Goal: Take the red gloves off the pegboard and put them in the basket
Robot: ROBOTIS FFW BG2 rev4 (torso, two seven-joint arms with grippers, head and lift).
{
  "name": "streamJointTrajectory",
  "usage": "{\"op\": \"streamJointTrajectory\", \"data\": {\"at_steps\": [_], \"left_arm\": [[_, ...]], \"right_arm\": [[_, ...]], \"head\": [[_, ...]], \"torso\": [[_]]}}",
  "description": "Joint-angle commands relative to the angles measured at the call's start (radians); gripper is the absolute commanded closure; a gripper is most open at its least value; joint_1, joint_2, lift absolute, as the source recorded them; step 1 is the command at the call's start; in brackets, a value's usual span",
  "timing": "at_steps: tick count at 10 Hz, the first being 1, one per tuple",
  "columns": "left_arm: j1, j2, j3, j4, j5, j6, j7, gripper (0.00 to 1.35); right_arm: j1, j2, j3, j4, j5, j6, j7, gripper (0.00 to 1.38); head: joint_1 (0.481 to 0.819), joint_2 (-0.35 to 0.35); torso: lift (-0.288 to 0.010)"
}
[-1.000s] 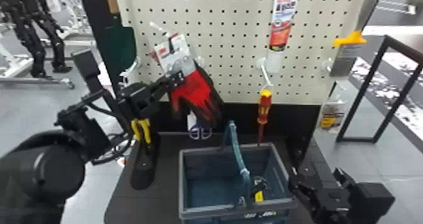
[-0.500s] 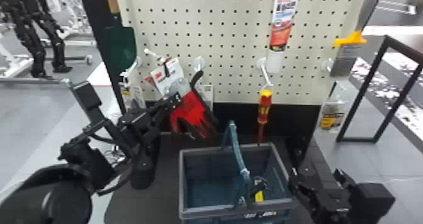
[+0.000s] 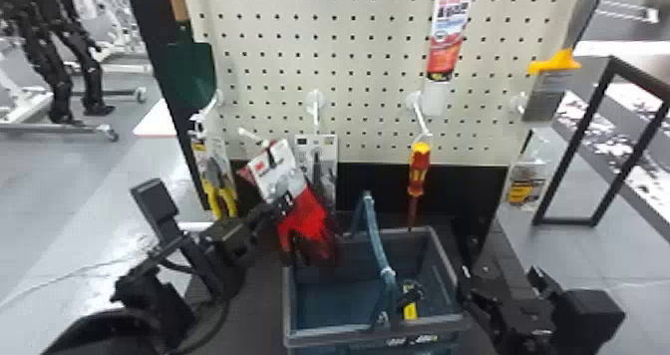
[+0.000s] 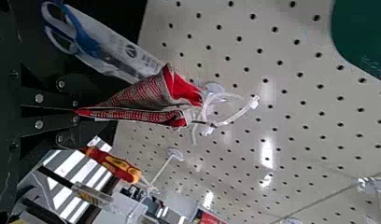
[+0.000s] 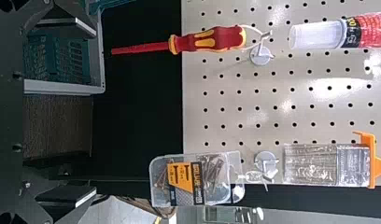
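- Left gripper [image 3: 286, 203]: fingers pressed together, pinching the red gloves [image 3: 306, 219] near their white card [image 3: 279, 172]; the left wrist view shows the fabric drawn to a point between the fingertips.
- Red gloves: suspended from these fingers, in front of the pegboard [image 3: 369, 65] and clear of the hook [image 3: 315, 102]; in the head view their lower ends overlap the basket's far left corner.
- Change, gloves and left gripper: both sit lower in the head view than in the two earlier frames, and nearer the basket; the card, formerly almost level with the hook, now lies well below it.
- Change, scissors packet [image 3: 319, 159]: largely covered by the gloves in the earlier frames, now more exposed beneath the hook, behind the gloves.
- Basket [image 3: 291, 309]: unmoved, handle [image 3: 377, 239] raised, a yellow-and-black item [image 3: 410, 306] inside towards the near right corner.
- Right gripper [image 3: 501, 279]: fingers spread with nothing between them, near the basket's right rim, its position unchanged.
- Pegboard surroundings, likewise unchanged: the screwdriver [image 3: 418, 172] hangs beyond the basket's far rim; the green trowel [image 3: 192, 75] is at the board's left edge, the brush [image 3: 543, 92] at its right edge.
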Motion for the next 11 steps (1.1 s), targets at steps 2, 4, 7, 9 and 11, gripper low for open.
{"op": "streamJointTrajectory", "data": {"at_steps": [2,4,7,9,11], "left_arm": [[0.008,-0.003,-0.040,0.064,0.028,-0.017,-0.002,1.19],[0.007,-0.003,-0.070,0.099,0.063,-0.017,-0.004,1.21],[-0.018,0.004,-0.114,0.163,0.118,0.004,-0.027,1.21],[-0.027,0.010,-0.129,0.180,0.132,0.032,-0.031,1.21],[-0.031,0.015,-0.137,0.199,0.163,0.044,-0.031,0.96]], "right_arm": [[-0.001,0.000,0.000,0.000,-0.001,0.002,0.006,0.12],[-0.001,0.000,0.000,0.000,-0.001,0.003,0.009,0.12],[-0.005,0.000,0.003,0.002,-0.001,0.003,0.011,0.12],[-0.007,0.000,0.003,0.003,-0.001,0.003,0.014,0.12],[-0.007,0.000,0.003,0.003,-0.003,0.003,0.015,0.12]], "head": [[0.549,0.000],[0.549,0.000],[0.549,0.000],[0.549,0.000],[0.549,0.000]], "torso": [[-0.100],[-0.100],[-0.100],[-0.100],[-0.100]]}}
